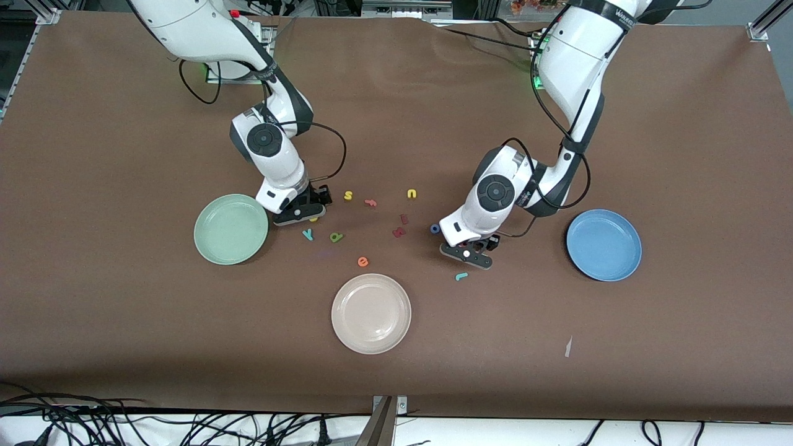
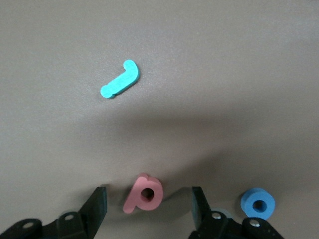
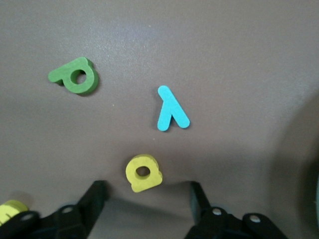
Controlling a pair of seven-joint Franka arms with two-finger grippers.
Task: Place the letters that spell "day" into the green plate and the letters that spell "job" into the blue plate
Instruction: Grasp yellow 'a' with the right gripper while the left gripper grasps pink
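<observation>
My left gripper (image 1: 468,253) (image 2: 149,196) is low over the table, open, and the salmon b (image 2: 144,193) lies flat between its fingers, touching neither. The teal j (image 2: 120,79) (image 1: 461,276) and blue o (image 2: 258,203) (image 1: 435,229) lie close by. The blue plate (image 1: 604,244) is empty. My right gripper (image 1: 303,212) (image 3: 147,186) is down beside the empty green plate (image 1: 230,230), open. The yellow a (image 3: 143,172) (image 1: 314,218) lies just off its fingertips. The teal y (image 3: 171,109) (image 1: 307,233) and olive-green d (image 3: 75,75) (image 1: 336,236) lie nearer the front camera.
A cream-white plate (image 1: 370,313) sits nearest the front camera. Between the arms lie a yellow s (image 1: 348,196), a salmon f (image 1: 370,202), a yellow u (image 1: 412,194), two dark red letters (image 1: 399,229) and an orange e (image 1: 363,261).
</observation>
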